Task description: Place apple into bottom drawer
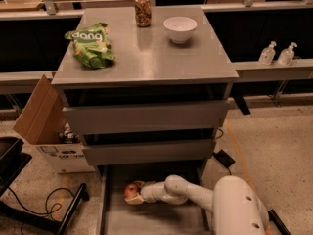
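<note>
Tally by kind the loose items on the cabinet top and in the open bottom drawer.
Chip bag: 1
Can: 1
White bowl: 1
Apple: 1, in the bottom drawer, with the gripper right against it
Total: 4

Arm (195, 196) stretched out low, tool (134, 192) opening at apple (129, 188)
</note>
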You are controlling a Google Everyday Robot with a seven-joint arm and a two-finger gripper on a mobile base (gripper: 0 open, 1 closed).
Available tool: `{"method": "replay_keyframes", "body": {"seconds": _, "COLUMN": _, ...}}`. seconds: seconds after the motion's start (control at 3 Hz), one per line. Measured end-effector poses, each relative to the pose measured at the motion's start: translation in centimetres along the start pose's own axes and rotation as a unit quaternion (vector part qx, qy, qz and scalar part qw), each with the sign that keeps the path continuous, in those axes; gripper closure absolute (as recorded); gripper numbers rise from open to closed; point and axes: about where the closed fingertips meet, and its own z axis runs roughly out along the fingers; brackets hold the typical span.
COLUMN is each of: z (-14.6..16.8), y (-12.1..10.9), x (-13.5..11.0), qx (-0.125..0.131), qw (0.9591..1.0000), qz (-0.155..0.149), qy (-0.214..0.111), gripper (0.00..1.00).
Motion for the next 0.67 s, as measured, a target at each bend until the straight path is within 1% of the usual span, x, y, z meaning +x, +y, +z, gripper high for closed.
{"method": "replay_keyframes", "body": {"seconds": 0.67, "z": 0.37, "y": 0.36, "x": -0.05, "qx": -0.004, "qw": 1.0000, "qz": 0.000, "qy": -0.001, "gripper": 0.14}}
